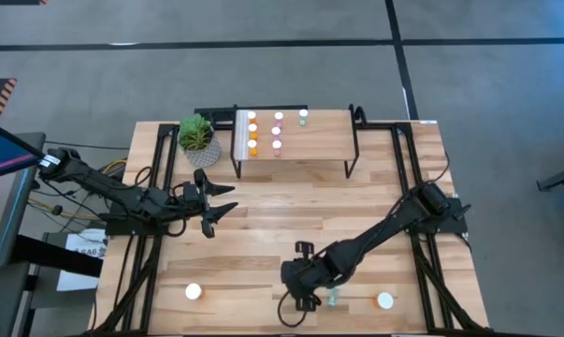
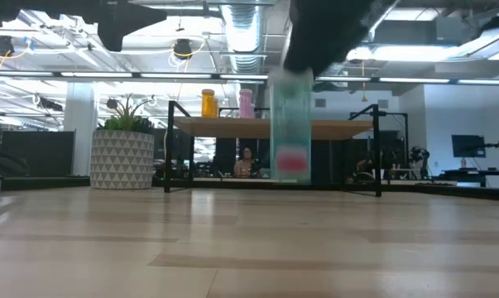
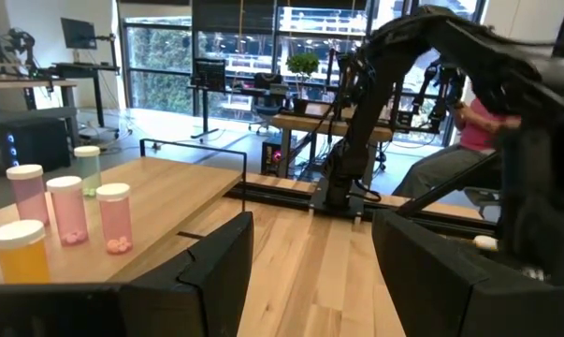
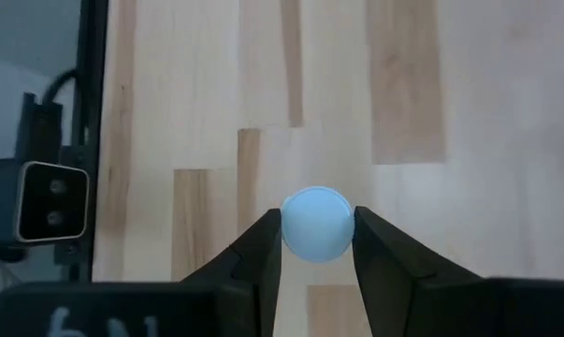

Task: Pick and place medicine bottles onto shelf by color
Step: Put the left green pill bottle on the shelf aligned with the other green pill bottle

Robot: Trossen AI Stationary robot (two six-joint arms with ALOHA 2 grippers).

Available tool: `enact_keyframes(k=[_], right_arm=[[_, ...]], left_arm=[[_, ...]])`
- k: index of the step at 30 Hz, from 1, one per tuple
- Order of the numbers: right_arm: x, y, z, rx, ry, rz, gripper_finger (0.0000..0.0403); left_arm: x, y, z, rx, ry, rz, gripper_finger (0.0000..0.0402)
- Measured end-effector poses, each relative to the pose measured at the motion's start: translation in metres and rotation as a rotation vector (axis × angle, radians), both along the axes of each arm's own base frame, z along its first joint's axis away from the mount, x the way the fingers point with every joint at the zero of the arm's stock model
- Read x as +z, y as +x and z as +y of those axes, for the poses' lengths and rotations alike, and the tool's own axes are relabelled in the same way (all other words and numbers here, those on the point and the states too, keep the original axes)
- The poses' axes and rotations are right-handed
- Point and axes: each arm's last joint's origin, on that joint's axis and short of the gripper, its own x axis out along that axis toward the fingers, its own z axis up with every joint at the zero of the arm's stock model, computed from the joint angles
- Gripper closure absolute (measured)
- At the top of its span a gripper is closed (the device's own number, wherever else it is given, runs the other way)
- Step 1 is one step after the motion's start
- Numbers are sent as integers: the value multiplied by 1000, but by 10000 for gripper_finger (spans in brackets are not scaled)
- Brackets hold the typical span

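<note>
My right gripper (image 1: 323, 298) (image 4: 317, 245) is near the table's near edge, shut on a teal medicine bottle (image 2: 290, 132) (image 1: 332, 300). The shelf (image 1: 319, 140) stands at the far middle on black legs. On it stand three orange bottles (image 1: 253, 131), three pink bottles (image 1: 277, 131) and one teal bottle (image 1: 303, 114), all upright on their bases. My left gripper (image 1: 221, 201) (image 3: 310, 271) is open and empty, at the table's left, in front of the shelf. My right gripper pinches the teal bottle's white cap (image 4: 317, 223) between its two fingers, one on each side of the cap. The fingers come from above, pointing down. The bottle hangs upright below them, its base (image 2: 290, 178) clear of the table.
Two more white-capped bottles stand near the near edge, one at the left (image 1: 194, 291) and one at the right (image 1: 384, 300). A green plant in a white pot (image 1: 199, 139) stands left of the shelf. The low camera (image 4: 43, 201) sits close by my right gripper.
</note>
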Motion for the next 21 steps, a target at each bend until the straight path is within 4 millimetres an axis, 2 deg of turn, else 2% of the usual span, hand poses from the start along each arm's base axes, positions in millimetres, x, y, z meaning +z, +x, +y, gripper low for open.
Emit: enact_keyframes(k=[7,13,21], right_arm=[[62,-16,-45,-22,-108,-107,269],[112,-33,-104,-73,-188,-191,269],[142,-48,-195,-205,-284,-208,269]], left_arm=[[0,0,0,0,0,0,194],[0,0,0,0,0,1,194],[-1,0,0,0,4,10,194]])
